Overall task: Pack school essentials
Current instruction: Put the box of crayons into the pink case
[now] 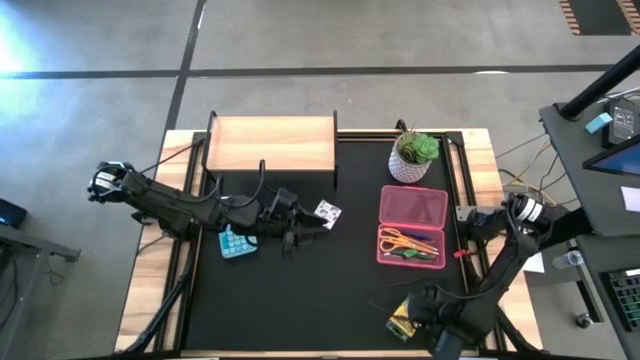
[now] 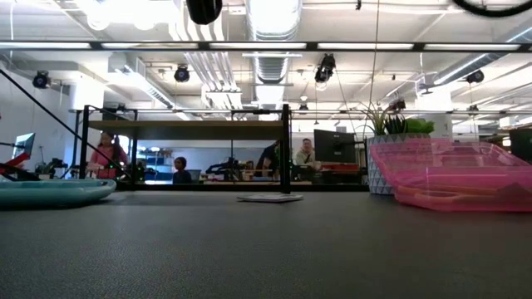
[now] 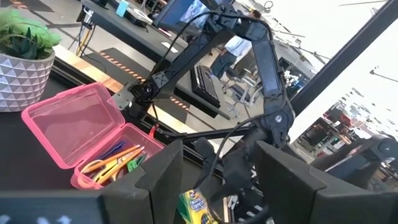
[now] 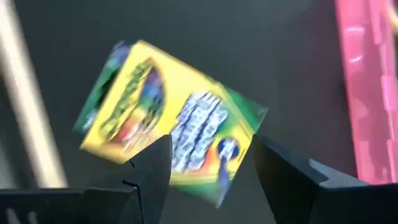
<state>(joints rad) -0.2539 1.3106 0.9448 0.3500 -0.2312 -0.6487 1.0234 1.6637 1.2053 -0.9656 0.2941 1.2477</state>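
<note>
The yellow-green crayon box [image 1: 402,319] lies flat on the black mat near the table's near right corner. My right gripper [image 1: 430,305] hovers over it, open; in the right wrist view the box [image 4: 168,112] shows just beyond the gap between the fingers of my right gripper [image 4: 211,149]. The open pink case [image 1: 412,228] holds yellow-handled scissors [image 1: 398,238], orange pencils and pens. The white patterned card [image 1: 327,212] lies flat at mid-table. My left gripper [image 1: 293,230] is open and empty just left of the card; in its wrist view my left gripper [image 3: 217,162] faces the case [image 3: 81,124].
A potted green plant [image 1: 413,155] stands behind the pink case. A wooden open-sided shelf [image 1: 270,145] stands at the far left. A teal flat object [image 1: 237,243] lies under my left arm. Bare black mat [image 1: 330,300] spreads in the near middle.
</note>
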